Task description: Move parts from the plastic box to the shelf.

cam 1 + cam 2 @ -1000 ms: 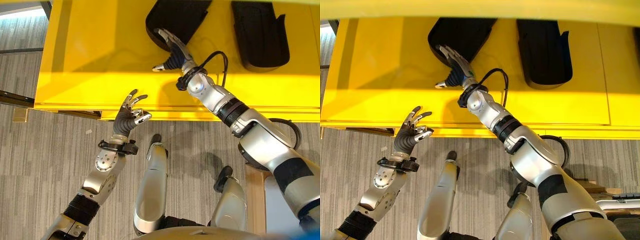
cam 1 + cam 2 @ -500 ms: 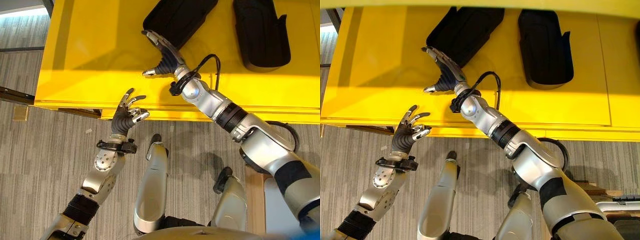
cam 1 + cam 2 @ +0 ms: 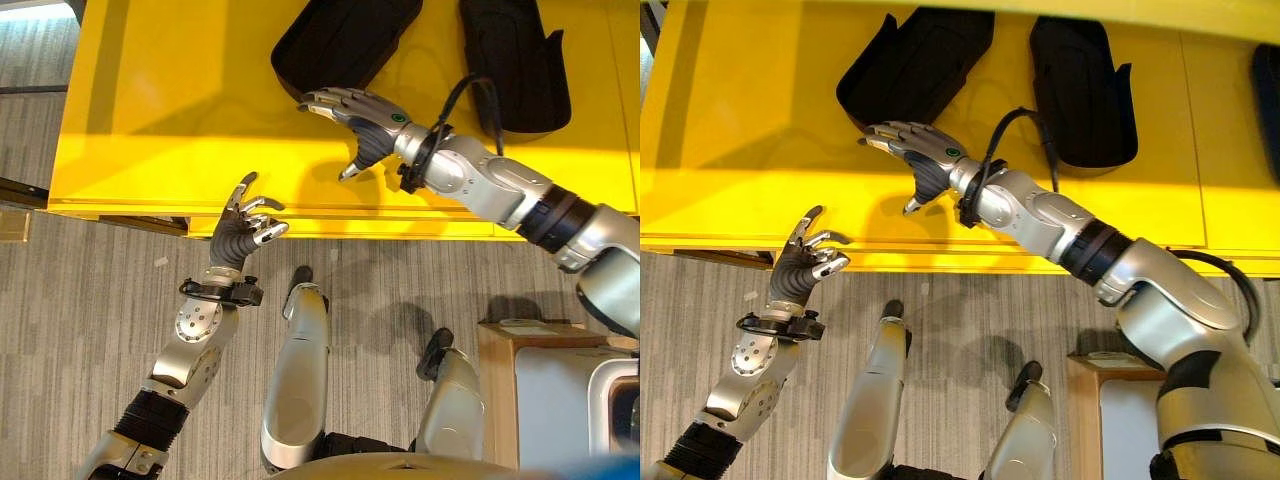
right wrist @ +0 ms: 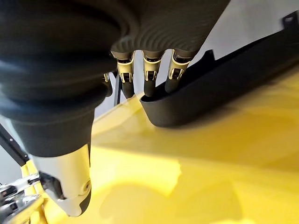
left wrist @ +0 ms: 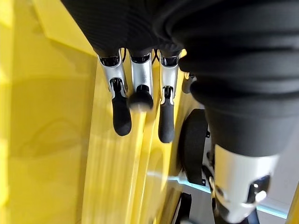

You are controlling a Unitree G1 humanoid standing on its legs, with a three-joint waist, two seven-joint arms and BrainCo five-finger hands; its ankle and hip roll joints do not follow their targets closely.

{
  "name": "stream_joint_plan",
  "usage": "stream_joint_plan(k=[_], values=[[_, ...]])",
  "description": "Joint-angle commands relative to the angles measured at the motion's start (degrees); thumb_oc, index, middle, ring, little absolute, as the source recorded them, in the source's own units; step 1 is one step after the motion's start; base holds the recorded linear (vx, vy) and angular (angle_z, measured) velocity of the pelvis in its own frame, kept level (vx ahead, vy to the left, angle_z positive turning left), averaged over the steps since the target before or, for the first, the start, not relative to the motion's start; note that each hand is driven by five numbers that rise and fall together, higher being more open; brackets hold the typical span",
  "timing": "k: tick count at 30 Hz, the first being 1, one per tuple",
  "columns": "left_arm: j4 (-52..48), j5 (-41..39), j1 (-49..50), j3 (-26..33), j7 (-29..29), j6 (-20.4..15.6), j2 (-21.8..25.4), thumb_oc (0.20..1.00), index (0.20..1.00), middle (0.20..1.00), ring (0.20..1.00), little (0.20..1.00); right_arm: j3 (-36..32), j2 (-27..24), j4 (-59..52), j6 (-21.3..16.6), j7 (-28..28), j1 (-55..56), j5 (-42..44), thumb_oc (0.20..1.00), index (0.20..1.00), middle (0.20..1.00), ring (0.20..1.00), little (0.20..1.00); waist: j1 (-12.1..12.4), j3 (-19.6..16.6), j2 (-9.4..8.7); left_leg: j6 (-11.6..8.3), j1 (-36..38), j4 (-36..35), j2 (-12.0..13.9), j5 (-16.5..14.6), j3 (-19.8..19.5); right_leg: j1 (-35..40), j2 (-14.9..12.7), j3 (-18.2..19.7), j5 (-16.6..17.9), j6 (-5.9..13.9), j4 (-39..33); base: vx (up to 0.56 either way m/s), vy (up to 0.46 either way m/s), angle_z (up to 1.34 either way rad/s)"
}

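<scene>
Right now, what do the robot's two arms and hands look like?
Both arms are silver-grey metal with dark ribbed bands. The left hand and the right hand have a dark ribbed cover around the base of the thumb, and silver fingers with dark tips. A black cable loops at the right wrist.

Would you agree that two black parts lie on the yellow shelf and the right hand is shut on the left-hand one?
Not quite: in the right eye view the right hand is open beside the left black part, holding nothing. Two parts do lie on the yellow shelf.
</scene>
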Motion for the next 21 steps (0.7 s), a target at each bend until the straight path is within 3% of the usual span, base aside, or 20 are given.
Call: stream_joint_plan(k=[1,10,21], values=[[-0.58,2.09,0.04,-0.74,-0.70,-0.61,0.50,1.000,1.000,1.000,1.000,1.000,-2.00,-0.13,-1.08,-3.07,0.88,-2.03,2.47,1.000,1.000,1.000,1.000,1.000,0.79,-0.93,0.13,2.74,-1.48,-1.48,0.42,4.41,1.28,-4.38,1.04,0.07,-2.08,-3.72,12.58,0.00,0.000,0.00],[-0.95,2.69,1.50,0.49,-1.09,-0.84,0.41,1.000,1.000,1.000,1.000,1.000,-3.13,-8.53,-4.65,-4.25,1.47,-0.50,4.92,1.000,1.000,1.000,1.000,1.000,-0.48,-0.93,0.07,2.59,-1.34,-1.72,0.95,4.49,1.54,-4.58,1.30,0.24,-1.82,-3.50,12.12,0.00,0.000,0.00],[-1.23,2.60,2.34,1.25,-1.66,-0.72,0.58,1.000,1.000,1.000,1.000,1.000,-1.45,-12.10,-8.74,-5.37,3.07,-1.89,6.44,1.000,1.000,1.000,1.000,1.000,-0.59,-0.93,-0.25,2.51,-1.08,-1.80,1.16,4.57,1.62,-4.14,1.22,-0.02,-1.93,-3.37,12.20,0.00,0.000,0.00]])
